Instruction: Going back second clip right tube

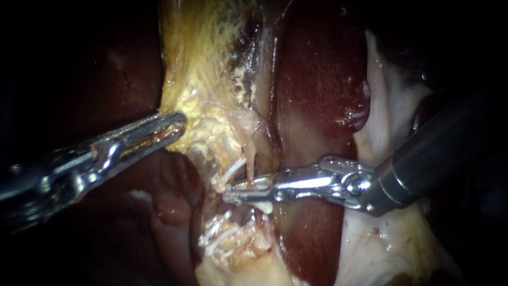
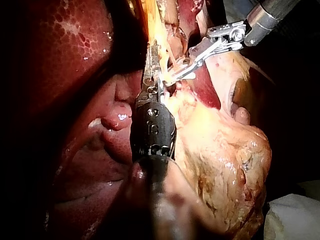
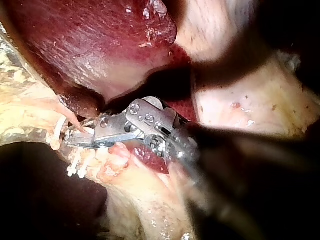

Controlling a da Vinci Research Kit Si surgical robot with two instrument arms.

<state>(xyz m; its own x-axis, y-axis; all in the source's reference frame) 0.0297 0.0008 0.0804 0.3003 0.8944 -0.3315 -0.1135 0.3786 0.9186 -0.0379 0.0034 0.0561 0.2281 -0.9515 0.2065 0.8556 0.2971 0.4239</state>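
Note:
In the endoscope view a thin pink tube [image 1: 251, 156] runs down from the yellow fatty tissue [image 1: 198, 85] at the gallbladder's neck. My right instrument [image 1: 234, 190] reaches in from the right. Its jaws stand slightly open on either side of the tube, with a white clip [image 1: 264, 205] showing at them. Another white clip [image 1: 231, 170] sits just to the left, and several more [image 1: 218, 239] lie lower down. My left instrument [image 1: 173, 126] is shut on the fatty tissue's edge and holds it leftward. The right wrist view shows the right instrument's jaws [image 3: 75, 137] at the tube [image 3: 68, 114].
Dark red liver [image 1: 317, 79] lies behind and to the right of the tube, with pale membrane [image 1: 386, 106] beyond it. In the left wrist view the left instrument [image 2: 152, 62] meets the right instrument [image 2: 176, 76] over the fat, and white gauze [image 2: 292, 220] lies at one corner.

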